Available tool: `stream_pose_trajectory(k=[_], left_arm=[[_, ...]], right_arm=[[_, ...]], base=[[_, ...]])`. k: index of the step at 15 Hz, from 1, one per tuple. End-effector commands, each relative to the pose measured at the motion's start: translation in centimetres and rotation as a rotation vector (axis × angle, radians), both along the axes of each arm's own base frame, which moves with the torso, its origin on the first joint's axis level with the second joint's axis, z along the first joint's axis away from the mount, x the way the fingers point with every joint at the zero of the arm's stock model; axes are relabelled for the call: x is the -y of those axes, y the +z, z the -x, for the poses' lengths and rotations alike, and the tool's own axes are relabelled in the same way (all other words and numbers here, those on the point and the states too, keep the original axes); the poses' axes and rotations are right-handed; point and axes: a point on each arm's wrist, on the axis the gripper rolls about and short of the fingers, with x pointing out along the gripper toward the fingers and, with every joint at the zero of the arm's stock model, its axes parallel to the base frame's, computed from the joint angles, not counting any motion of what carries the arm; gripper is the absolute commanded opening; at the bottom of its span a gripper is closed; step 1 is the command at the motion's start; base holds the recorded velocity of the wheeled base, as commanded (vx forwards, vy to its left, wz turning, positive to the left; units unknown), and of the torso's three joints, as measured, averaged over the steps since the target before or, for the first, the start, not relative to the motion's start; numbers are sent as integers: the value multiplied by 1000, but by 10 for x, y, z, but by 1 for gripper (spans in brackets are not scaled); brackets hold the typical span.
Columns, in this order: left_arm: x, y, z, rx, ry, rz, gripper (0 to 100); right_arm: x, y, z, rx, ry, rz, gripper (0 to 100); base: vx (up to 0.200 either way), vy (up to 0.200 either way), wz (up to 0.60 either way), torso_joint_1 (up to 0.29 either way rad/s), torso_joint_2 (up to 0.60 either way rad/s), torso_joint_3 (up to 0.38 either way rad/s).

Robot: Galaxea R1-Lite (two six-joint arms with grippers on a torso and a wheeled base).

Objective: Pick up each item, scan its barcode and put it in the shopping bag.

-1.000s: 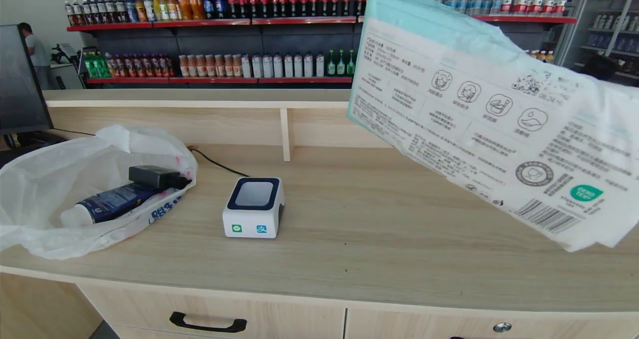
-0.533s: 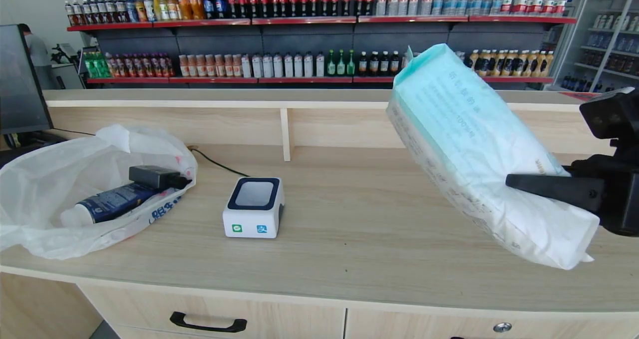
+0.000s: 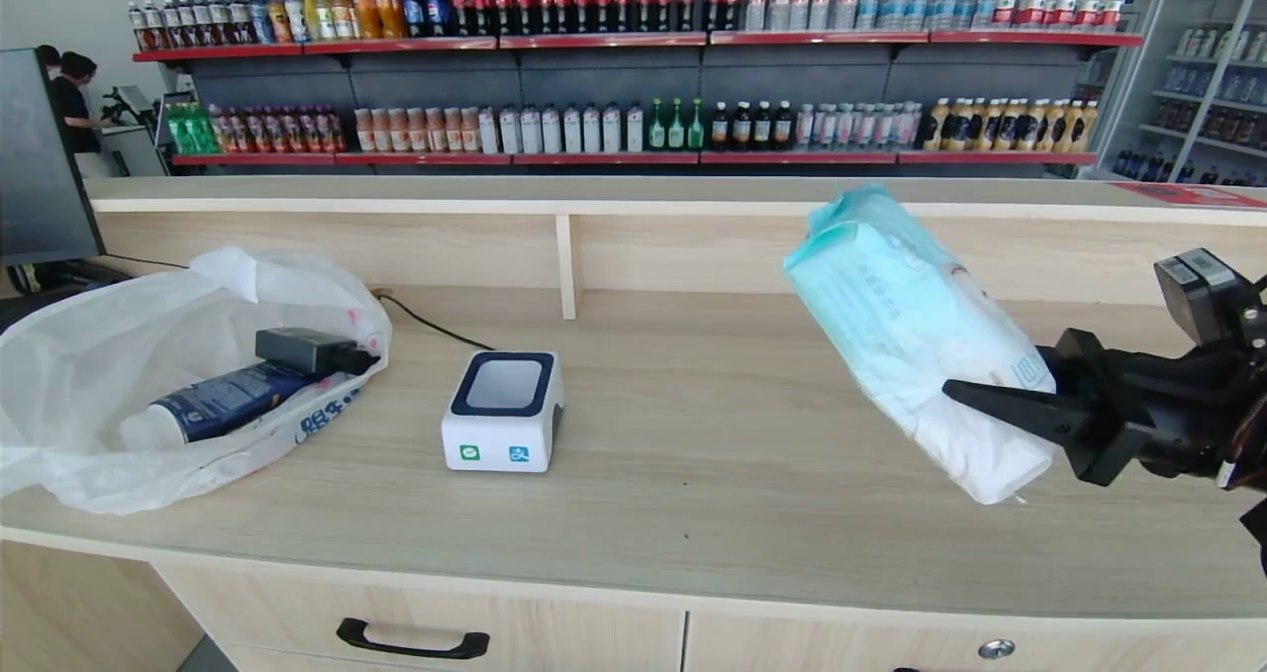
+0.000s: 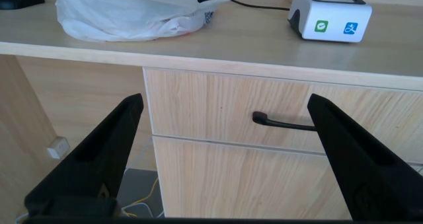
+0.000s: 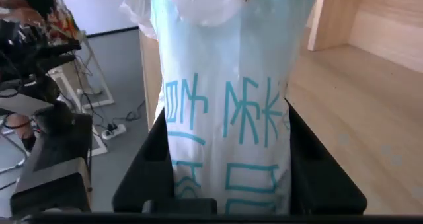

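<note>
- Two hands: right hand (image 3: 975, 400) sits at the right side, above the desk (image 3: 713, 484), clamped on a soft white-and-teal pack (image 3: 911, 336).
- Pack is held near its lower white end and is tilted, with the teal end up and leaning left. It is off the desk surface, well right of the scanner (image 3: 503, 410).
- Right wrist view: black fingers (image 5: 149, 164) press both sides of the pack.
- Left hand (image 4: 225, 105) is spread wide and holds nothing. It is low, in front of the desk drawer handle (image 4: 284, 123).
- Scanner is a white box with a dark-framed window on top, mid-left on the desk, with a cable (image 3: 436, 329) running behind it.
- Shopping bag (image 3: 79, 355) lies at far left on the desk, mouth facing right. A blue tube (image 3: 223, 400) and a black block (image 3: 307, 348) sit inside.
</note>
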Motion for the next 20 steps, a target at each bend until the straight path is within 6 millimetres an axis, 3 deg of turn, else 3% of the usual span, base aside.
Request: stream_pose_trajectory(k=[1,3,6,10,14,18,20], left_arm=[[0,0,0,1,0,0,100],[0,0,0,1,0,0,100],[0,0,0,1,0,-1,100],[0,0,0,1,0,-1,100],[0,0,0,1,0,-1,100],[0,0,0,1,0,0,100],[0,0,0,1,0,-1,100]], right_arm=[[10,-22,-30,38,-51,32,0],[9,-27,-38,123,-154,29,0],[-6,-28,-28,100,-280,5,0],[-28,-11,-18,137,-441,-50,0],[-49,-1,1,120,-796,-146,0],[-50,12,1,183,-815,-159,0],[-51,9,7,188,-858,-132,0]], base=[[0,0,0,0,0,0],[0,0,0,0,0,0],[0,0,0,0,0,0],[0,0,0,0,0,0],[0,0,0,0,0,0],[-100,0,0,0,1,0],[-100,0,0,4,6,1]])
